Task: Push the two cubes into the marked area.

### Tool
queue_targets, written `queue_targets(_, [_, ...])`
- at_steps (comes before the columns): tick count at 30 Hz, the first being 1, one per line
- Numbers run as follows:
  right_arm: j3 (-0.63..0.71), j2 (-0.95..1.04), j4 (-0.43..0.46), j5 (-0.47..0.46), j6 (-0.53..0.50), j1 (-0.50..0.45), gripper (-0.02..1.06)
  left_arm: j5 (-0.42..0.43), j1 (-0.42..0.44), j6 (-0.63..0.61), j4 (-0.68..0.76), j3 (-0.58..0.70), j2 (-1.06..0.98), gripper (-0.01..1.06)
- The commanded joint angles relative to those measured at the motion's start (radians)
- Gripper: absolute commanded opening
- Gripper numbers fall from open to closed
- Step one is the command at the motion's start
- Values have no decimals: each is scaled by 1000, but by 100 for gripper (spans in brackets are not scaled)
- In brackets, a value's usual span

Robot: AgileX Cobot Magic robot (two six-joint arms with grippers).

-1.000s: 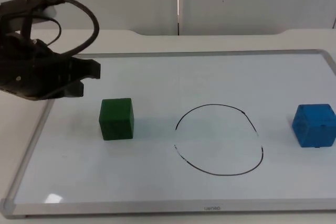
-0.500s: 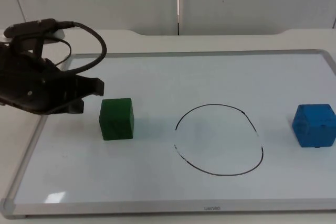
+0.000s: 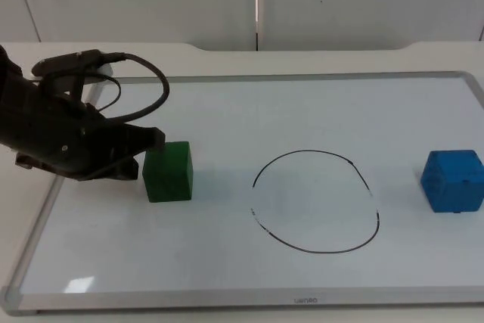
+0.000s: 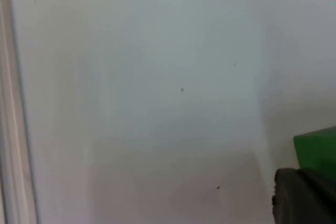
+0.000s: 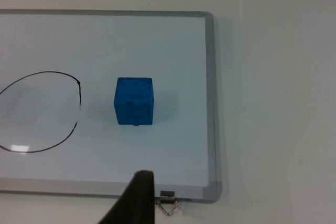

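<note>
Whiteboard (image 3: 249, 285) lies flat on the white table (image 3: 227, 54), its near edge toward the camera in the top view. Nearest of the marks is the drawn ring (image 3: 315, 200), the marked area, sitting a little nearer the board's near edge than its far edge, about midway along; nothing is inside it. Green cube (image 3: 168, 171) stands on the board toward its left edge, well apart from the ring. Blue cube (image 3: 452, 180) stands near the board's right edge, also outside the ring; the right wrist view shows it between the ring line and the board's frame. Left gripper (image 3: 147, 145) is low at the green cube's left face, fingertip touching or just short of it; the left wrist view shows a black fingertip (image 4: 304, 198) right against green. Cannot tell whether the left jaws are released or clenched. Right gripper (image 5: 137, 195) hangs off the board's near right corner, waiting; one fingertip visible, so its jaws cannot be judged either. Step in hand, by my reading: pushing the green cube rightward into the ring, barely begun. To do it well: keep contact centred on the left face so the cube slides without turning, keep the tip low against tipping, drive straight at the ring's middle, and stop once the whole cube is inside the line.
</note>
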Motion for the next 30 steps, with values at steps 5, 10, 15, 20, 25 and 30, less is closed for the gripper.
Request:
queue_targets(5, [2, -3, 1, -5, 4, 5, 105, 61, -6, -7, -14, -6, -1, 0])
queue_targets(10, [2, -3, 1, -5, 4, 5, 105, 47, -44, -7, -28, -6, 1, 0])
queue_targets(15, [2, -3, 1, -5, 4, 5, 105, 45, -83, 12, -33, -14, 23, 0])
queue_targets(20, [2, -3, -1, -5, 4, 5, 105, 54, -87, 12, -33, -22, 36, 0])
queue_targets(25, [2, -3, -1, -5, 4, 5, 105, 62, -87, 12, -33, -24, 36, 0])
queue_targets(30, [2, -3, -1, -5, 4, 5, 105, 66, -105, 12, -33, -24, 36, 0])
